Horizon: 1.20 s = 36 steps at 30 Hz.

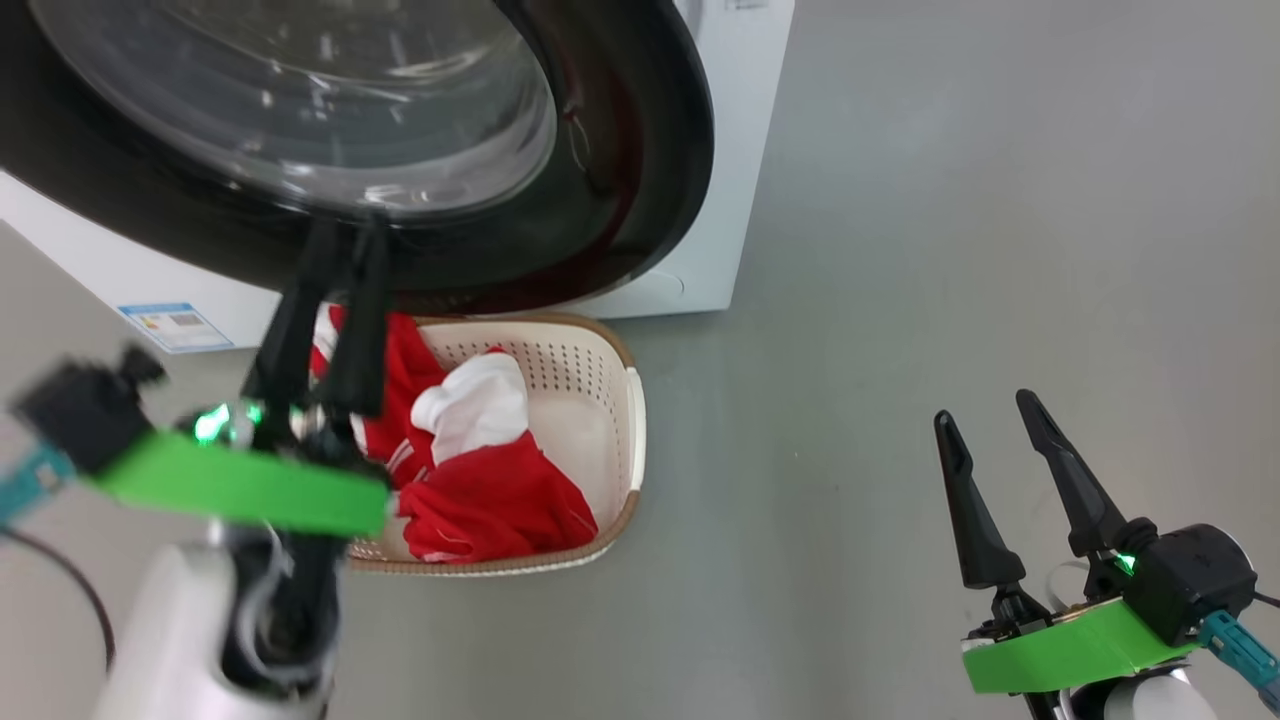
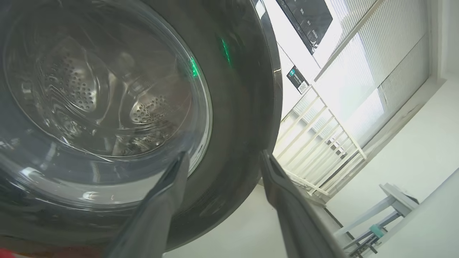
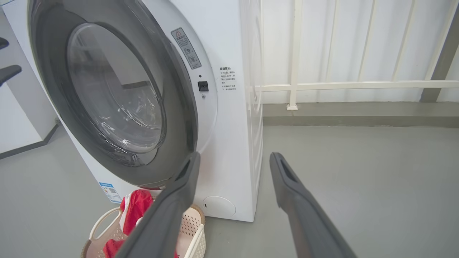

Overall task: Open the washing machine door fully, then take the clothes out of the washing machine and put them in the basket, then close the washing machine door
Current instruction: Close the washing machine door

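One bright red soft fabric garment [image 1: 480,490] with white panels lies crumpled in the single cream-white perforated plastic basket [image 1: 610,350], on the grey floor [image 1: 900,250] at the foot of the boxy white washing machine [image 1: 725,200]. Directly above hangs its round door [image 1: 650,150], glossy black rim around bulging clear glass. The left gripper [image 1: 350,228] has its two dark fingers spread at the door's lower rim. The right gripper [image 1: 985,408], also parted and empty, hovers well apart.

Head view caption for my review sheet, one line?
Clothes lie in the basket under the open washing machine door; left gripper open above them, right gripper open over the floor.
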### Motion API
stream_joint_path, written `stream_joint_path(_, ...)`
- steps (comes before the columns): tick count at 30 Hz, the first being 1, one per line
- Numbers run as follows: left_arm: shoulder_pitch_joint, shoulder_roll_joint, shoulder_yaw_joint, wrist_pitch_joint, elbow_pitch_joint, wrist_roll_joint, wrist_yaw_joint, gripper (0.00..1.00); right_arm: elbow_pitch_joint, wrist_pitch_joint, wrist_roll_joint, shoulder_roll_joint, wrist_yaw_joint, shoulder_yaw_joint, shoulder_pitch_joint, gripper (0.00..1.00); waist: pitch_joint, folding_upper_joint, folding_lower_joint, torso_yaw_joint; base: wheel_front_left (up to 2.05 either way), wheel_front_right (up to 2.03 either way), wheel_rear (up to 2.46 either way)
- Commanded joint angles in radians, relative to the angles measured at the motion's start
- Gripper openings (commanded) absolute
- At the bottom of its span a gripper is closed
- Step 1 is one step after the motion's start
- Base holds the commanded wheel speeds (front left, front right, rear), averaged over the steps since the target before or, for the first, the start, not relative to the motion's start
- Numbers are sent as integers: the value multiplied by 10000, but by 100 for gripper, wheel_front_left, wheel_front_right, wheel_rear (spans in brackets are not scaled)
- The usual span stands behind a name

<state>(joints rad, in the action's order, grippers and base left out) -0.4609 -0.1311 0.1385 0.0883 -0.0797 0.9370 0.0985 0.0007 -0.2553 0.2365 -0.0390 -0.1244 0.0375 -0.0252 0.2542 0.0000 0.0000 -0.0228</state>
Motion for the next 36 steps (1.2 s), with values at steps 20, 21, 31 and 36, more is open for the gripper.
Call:
stream_joint_path(20,3142,-566,-354,1731,1277,-5677,-1775,100,-444,-65,-518,-112,-63,43,597,100,-1243,0,0,200,0,0,0)
stream_joint_path(21,3266,-509,-454,1732,1316,-5758,-1804,100,-455,-65,-529,-112,-63,25,643,100,-1288,0,0,207,0,0,0)
stream_joint_path(31,4308,-34,-1387,1733,1324,-6456,-1703,100,-539,-65,-557,-112,-63,-147,1033,100,-1690,0,0,164,0,0,0)
stream_joint_path(36,4744,210,-1483,1734,1444,-6812,-1624,100,-647,-65,-596,-112,-63,-241,1157,100,-1821,0,0,100,0,0,0)
